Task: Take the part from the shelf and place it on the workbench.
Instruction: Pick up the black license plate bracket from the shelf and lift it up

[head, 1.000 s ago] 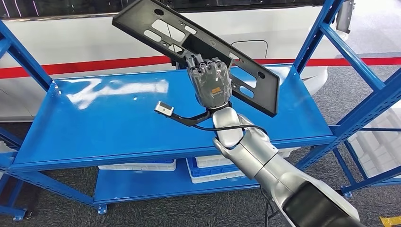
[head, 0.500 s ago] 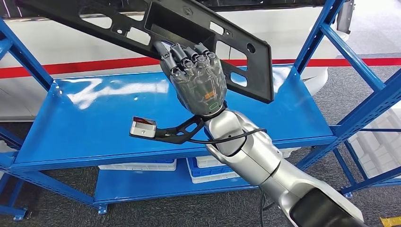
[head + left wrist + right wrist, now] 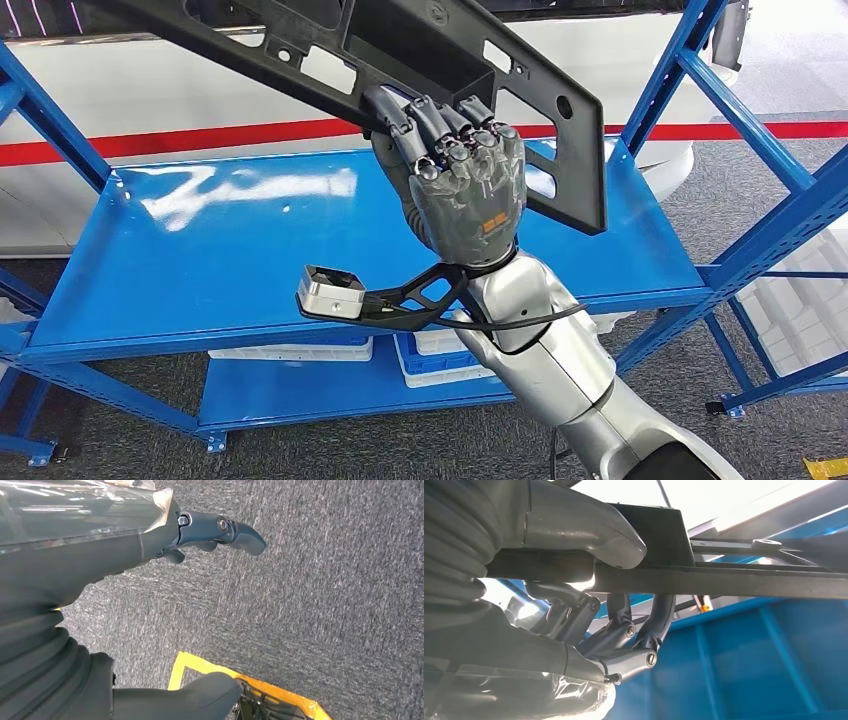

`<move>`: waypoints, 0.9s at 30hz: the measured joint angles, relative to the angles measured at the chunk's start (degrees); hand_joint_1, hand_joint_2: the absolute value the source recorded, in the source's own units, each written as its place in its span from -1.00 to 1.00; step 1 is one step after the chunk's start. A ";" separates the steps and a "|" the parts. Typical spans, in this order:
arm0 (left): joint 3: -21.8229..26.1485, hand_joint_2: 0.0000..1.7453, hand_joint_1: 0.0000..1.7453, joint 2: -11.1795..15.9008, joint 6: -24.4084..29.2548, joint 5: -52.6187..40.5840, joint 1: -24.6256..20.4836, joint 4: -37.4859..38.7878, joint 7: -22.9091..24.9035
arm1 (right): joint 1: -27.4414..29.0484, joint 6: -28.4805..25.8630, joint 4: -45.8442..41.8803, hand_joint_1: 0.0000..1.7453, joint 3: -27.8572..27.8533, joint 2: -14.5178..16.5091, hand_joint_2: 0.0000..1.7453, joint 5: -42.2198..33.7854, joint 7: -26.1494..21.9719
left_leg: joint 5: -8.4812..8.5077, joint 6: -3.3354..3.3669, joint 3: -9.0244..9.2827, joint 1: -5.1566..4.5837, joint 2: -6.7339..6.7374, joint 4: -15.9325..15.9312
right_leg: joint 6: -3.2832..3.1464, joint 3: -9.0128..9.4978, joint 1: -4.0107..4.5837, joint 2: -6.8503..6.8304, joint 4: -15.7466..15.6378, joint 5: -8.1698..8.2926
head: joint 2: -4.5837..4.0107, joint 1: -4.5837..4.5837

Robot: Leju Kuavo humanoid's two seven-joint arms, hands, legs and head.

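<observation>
Black perforated plastic panel (image 3: 400, 70) slants across the frame's upper centre, above the blue metal shelf (image 3: 220, 260), clasped by the right hand (image 3: 460, 175); the left hand (image 3: 150, 545) hangs over grey carpet, fingers loosely spread, holding nothing.

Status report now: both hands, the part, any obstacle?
Right hand grips black part, lifted above blue shelf. Left hand empty, hanging over carpet. Shelf upright close to part's end.

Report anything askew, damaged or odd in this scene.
Nothing looks damaged or spilled. The black part sits tilted in the right hand, lifted clear of the blue shelf, as expected mid-carry. The left hand hangs over grey carpet, holding nothing.
</observation>
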 joint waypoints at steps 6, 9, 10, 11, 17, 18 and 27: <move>0.02 1.00 -1.00 -0.10 0.01 0.00 -0.01 -0.04 0.00 | 0.29 0.00 -0.38 1.00 -0.32 0.05 1.00 0.00 -0.01 | 0.00 0.00 0.00 0.00 0.00 0.00 | 0.00 0.00 0.00 0.00 0.00 0.00 | 0.00 0.00; 0.10 1.00 -1.00 -0.59 0.08 -0.13 -0.11 -0.36 -0.21 | 2.67 0.00 -2.79 1.00 -2.74 0.99 1.00 0.00 -2.74 | 0.00 0.00 0.00 0.01 0.00 0.00 | 0.00 0.00 0.00 0.00 0.00 -0.01 | 0.00 -0.01; 0.11 1.00 -1.00 -0.70 0.14 -0.17 -0.15 -0.45 -0.31 | 3.72 0.00 -3.62 1.00 -3.71 1.56 1.00 0.00 -4.29 | 0.00 -0.01 0.00 0.01 0.00 0.00 | 0.01 0.00 0.00 0.00 0.00 -0.01 | 0.00 -0.01; 0.11 1.00 -1.00 -0.79 0.28 -0.18 -0.18 -0.53 -0.40 | 4.65 0.00 -4.34 1.00 -4.61 2.17 1.00 0.00 -5.53 | -0.01 -0.01 0.00 0.01 0.00 0.00 | 0.01 0.00 0.00 0.00 0.00 -0.02 | 0.00 -0.01; 0.36 1.00 -1.00 -1.79 1.30 0.15 -0.56 -1.18 -2.05 | 10.46 0.00 -8.93 1.00 -10.44 6.33 1.00 -2.47 -13.51 | -0.05 -0.04 0.00 0.00 0.00 -0.01 | 0.01 0.00 0.00 0.00 0.00 -0.04 | 0.00 -0.01; 0.46 1.00 -1.00 -2.01 1.22 0.42 -0.63 -1.30 -2.39 | 11.56 0.00 -9.61 1.00 -11.62 7.33 1.00 -3.66 -15.77 | -0.06 -0.04 0.00 0.00 0.00 -0.01 | 0.01 0.00 0.00 0.00 0.00 -0.04 | 0.00 -0.01; 1.54 1.00 -1.00 -2.83 -2.02 1.68 -0.81 -2.11 -2.33 | 18.49 0.00 -11.42 1.00 -21.10 15.44 1.00 -13.95 -29.90 | -0.38 0.36 0.01 -0.24 -0.01 0.12 | 0.24 0.07 -0.45 0.00 -0.06 -0.12 | 0.00 -0.02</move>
